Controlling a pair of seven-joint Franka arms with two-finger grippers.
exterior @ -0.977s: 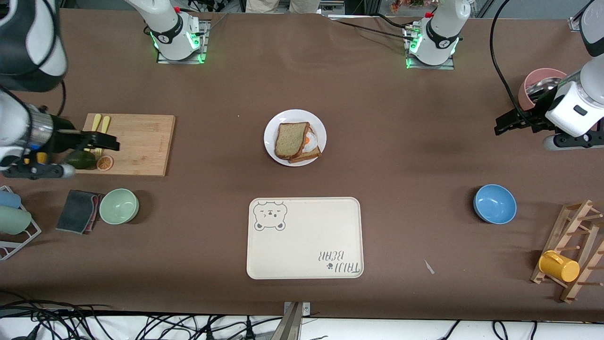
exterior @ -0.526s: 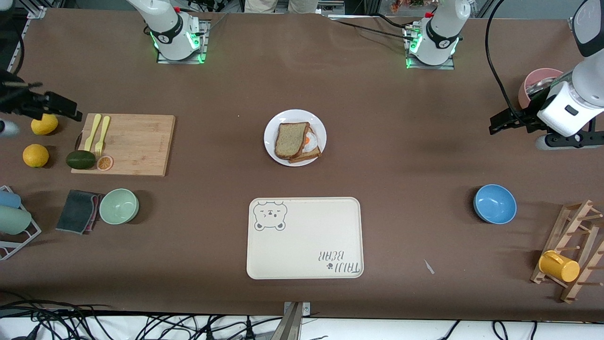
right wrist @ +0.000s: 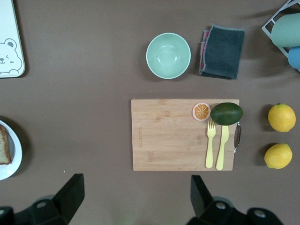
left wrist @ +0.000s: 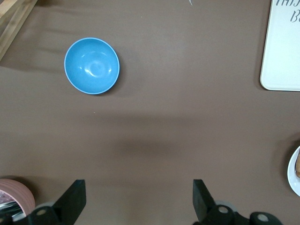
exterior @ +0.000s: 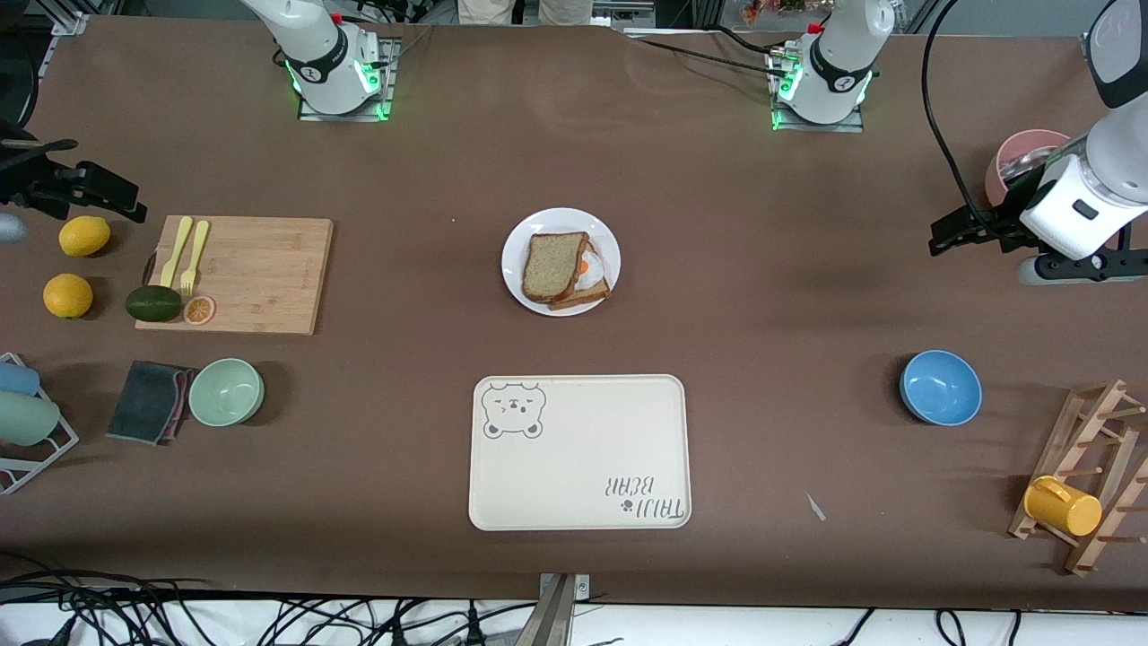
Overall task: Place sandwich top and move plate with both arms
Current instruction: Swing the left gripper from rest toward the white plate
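At the left arm's end of the desk, your left end effector [exterior: 951, 235] hangs in the air with its fingers [left wrist: 75, 199] spread wide and nothing between them, over bare brown surface just beside the pink cup [exterior: 1022, 161]. The blue bowl [exterior: 940, 387] sits nearer the front camera than that spot, and the wooden rack [exterior: 1099, 467] with its yellow mug [exterior: 1062, 505] nearer still.

At the right arm's end, your right end effector [exterior: 108, 199] is likewise released, fingers [right wrist: 70, 192] apart and empty, held over the desk beside the upper lemon [exterior: 84, 235] and the cutting board [exterior: 251, 274]. On the board's edge lie the yellow fork [exterior: 193, 256] and knife [exterior: 178, 249], the avocado [exterior: 153, 302] and an orange slice [exterior: 198, 309]. A second lemon [exterior: 68, 295], the green bowl [exterior: 226, 391] and the grey cloth [exterior: 148, 400] lie nearby.

Mid-desk, the plate [exterior: 560, 261] rests between the two arms, well apart from both. The sandwich top [exterior: 552, 266] lies on it, covering most of the egg slice [exterior: 592, 274], offset toward the right arm's end. The bear tray [exterior: 579, 452] sits nearer the front camera than the plate, apart from it.
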